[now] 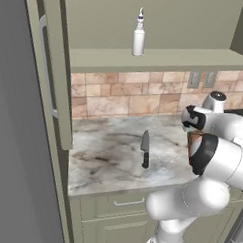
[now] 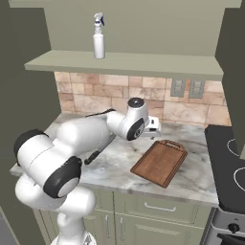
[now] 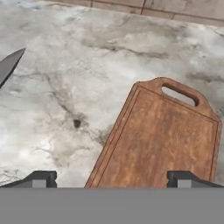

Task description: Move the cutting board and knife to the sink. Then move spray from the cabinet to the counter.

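The cutting board [image 3: 162, 140] lies flat on the tabletop [image 3: 65, 100], long axis running away from the fingers [image 3: 41, 178], handle loop at the far end. The fingers hover spread wide, empty, straddling its near left edge. The knife [image 1: 145, 149] lies off left, apart.

Open counter [image 1: 107, 158] is lying on all sides of the knife [image 1: 145, 149]; nothing is crowding it. The board [image 2: 160, 161] is resting flat with bare marble around it, its handle loop pointing toward the backsplash and the stovetop [image 2: 229, 167] sitting near its right. On the cabinet [image 2: 134, 63] shelf the spray [image 2: 99, 36] is standing alone, open in front.
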